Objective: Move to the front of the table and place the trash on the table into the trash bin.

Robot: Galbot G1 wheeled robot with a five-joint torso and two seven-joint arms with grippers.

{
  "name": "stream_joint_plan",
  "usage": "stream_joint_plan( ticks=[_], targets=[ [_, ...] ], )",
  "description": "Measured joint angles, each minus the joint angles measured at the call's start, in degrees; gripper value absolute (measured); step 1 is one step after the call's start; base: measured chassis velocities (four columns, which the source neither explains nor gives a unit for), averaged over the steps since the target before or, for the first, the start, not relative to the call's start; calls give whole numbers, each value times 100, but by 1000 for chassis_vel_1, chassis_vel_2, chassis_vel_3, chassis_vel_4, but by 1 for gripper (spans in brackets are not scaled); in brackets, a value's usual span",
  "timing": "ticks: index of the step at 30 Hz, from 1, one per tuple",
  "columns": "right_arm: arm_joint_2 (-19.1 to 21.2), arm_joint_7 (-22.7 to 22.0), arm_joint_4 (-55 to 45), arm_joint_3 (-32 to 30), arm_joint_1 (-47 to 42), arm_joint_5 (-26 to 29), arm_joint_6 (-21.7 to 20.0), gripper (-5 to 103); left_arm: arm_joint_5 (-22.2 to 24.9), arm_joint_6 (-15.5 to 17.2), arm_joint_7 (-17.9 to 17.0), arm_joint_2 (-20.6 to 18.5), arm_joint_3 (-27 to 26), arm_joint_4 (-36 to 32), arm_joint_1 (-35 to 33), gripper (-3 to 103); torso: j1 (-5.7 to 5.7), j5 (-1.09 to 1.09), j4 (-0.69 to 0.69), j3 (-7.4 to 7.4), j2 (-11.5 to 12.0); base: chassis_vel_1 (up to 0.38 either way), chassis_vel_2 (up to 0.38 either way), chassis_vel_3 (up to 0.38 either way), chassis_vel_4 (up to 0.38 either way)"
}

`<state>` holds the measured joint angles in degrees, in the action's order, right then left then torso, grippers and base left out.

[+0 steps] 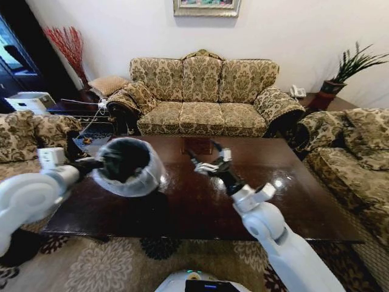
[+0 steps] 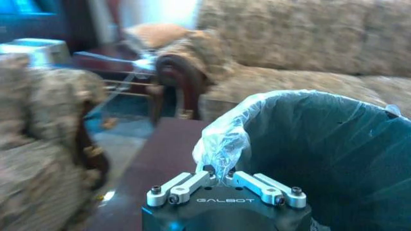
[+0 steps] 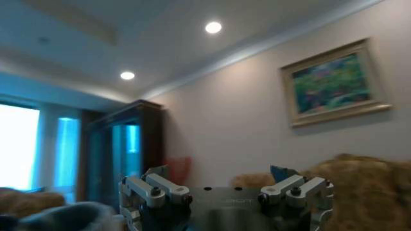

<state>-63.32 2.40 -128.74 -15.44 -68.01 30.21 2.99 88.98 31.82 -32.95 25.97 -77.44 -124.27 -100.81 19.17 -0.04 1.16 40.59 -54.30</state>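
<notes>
1. The robot stands at the near long side of the table (image 1: 200, 210), a dark glossy wooden one, with a patterned sofa (image 1: 203, 97) beyond its far edge.
2. The left gripper (image 2: 222, 179) holds the trash bin (image 1: 129, 165) up over the left part of the table, its fingers pinched together on the bin's rim and the clear bag folded over it.
3. The bin is tilted so that its dark opening faces the head camera; the left wrist view looks into its bag-lined inside (image 2: 327, 159).
4. The right gripper (image 1: 208, 159) is raised over the middle of the table, just to the right of the bin, with its fingers spread wide and nothing between them.
5. The right wrist view looks upward toward the ceiling lights (image 3: 214, 27) and a framed picture (image 3: 334, 83) on the wall.
6. The tabletop around the two arms shows bare wood with bright reflections.
</notes>
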Motion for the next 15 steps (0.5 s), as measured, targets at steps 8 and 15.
stream_joint_plan(
  ticks=[8,15],
  targets=[
    [19,111,352,-390,-800,-53,635,100,120,-208,-647,835,-1138,419,-625,1,2,-1,-1,1,0,37,-56,-55,44],
    [1,115,385,-212,-805,-95,697,100,100,-546,-1026,1726,-1829,708,-895,1,1,0,0,0,0,165,-190,-202,192]
  ],
)
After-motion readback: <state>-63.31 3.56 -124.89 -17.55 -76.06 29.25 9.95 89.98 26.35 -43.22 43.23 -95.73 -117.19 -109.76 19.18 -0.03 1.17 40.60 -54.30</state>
